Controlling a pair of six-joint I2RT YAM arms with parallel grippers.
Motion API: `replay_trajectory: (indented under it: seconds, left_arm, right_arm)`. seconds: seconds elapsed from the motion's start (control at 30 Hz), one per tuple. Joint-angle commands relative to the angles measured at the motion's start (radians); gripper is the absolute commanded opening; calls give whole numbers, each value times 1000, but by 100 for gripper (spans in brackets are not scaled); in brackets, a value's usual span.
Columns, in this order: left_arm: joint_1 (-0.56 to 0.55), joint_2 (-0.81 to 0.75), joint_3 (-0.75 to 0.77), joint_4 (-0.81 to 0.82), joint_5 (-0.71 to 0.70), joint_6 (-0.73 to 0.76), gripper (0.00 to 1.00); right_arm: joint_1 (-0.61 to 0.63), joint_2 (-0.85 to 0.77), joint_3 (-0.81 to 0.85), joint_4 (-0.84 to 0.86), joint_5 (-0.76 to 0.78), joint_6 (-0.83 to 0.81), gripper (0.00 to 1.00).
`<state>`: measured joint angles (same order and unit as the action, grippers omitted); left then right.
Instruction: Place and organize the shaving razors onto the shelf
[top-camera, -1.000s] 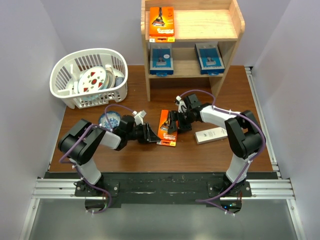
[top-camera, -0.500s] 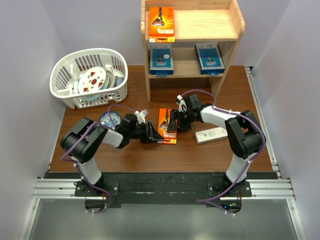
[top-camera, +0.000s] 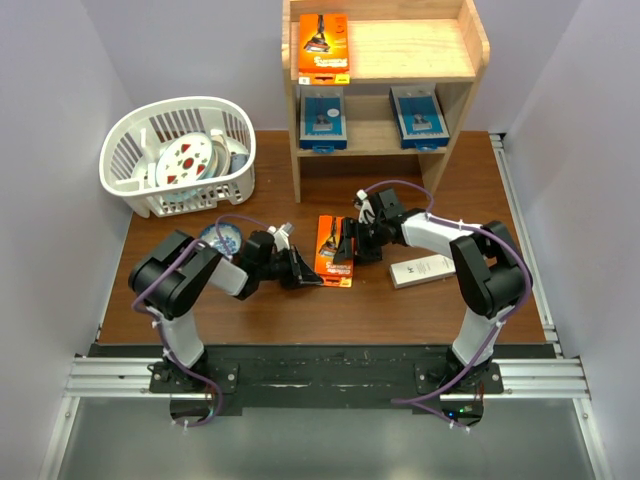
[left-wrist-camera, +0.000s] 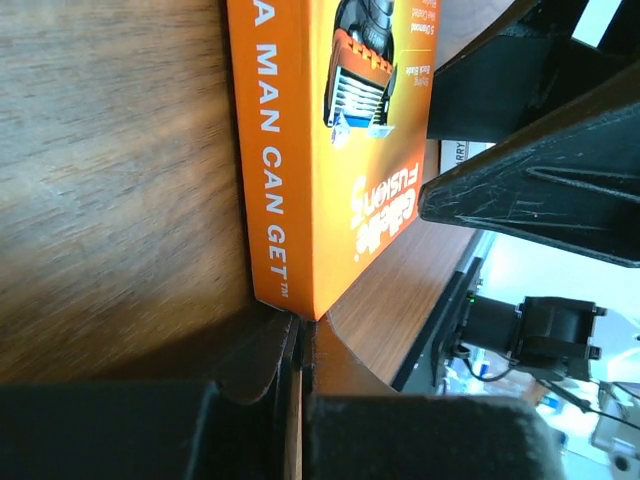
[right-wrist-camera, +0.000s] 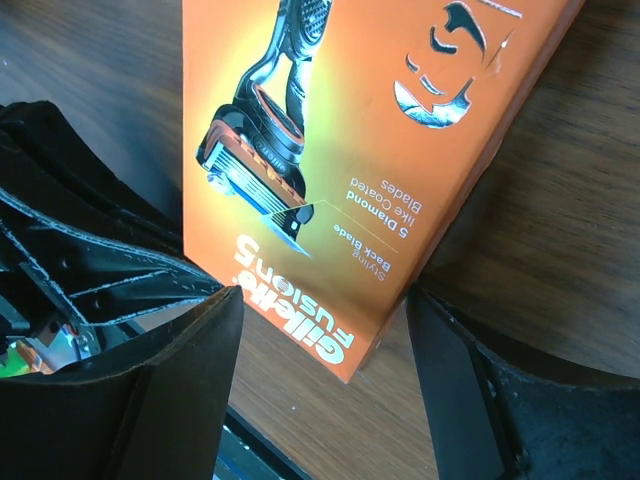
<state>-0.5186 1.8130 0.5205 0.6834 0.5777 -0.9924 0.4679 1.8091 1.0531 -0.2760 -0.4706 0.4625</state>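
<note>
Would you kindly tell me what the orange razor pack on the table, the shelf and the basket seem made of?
Orange razor pack: probably glossy printed cardboard, sharp folded edge. Shelf: pale wood, faint grain, probably unfinished. Basket: white moulded plastic, likely, with thin slotted walls.

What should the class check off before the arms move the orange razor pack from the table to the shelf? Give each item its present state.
1. Right gripper open around the orange razor pack: ok.
2. Left gripper clear of that pack: not ok; it is shut, with its tips right at the pack's corner.
3. Pack lying face up on the table: ok.
4. Free room on the shelf top tier, right of the shelved orange pack: ok.
5. Lower tier tidy: ok; two blue packs stand apart, side by side.
</note>
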Motion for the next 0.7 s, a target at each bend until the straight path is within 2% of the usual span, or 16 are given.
replay_trajectory:
  seconds: [0.0,0.13,0.2,0.3,0.47,0.67]
  left_arm:
    - [-8,-96,-23,-137,-107,167,0]
    - [-6,-253,1,-156,-26,374,0]
    - [-6,-339,32,-166,81,473,0]
    - [-6,-415,130,-280,189,570,0]
    - [-6,-471,243,-358,312,664,0]
    - [-6,-483,455,-380,356,748,0]
  right_arm:
    - [9,-7,4,-64,-1,-57,68]
    - [-5,-128,119,-225,105,-258,66]
    - [-29,-194,151,-270,116,-301,67]
    - [-84,-266,169,-325,106,-358,69]
    - [-179,-336,148,-413,144,-494,70]
    - [-227,-425,56,-391,184,-539,70]
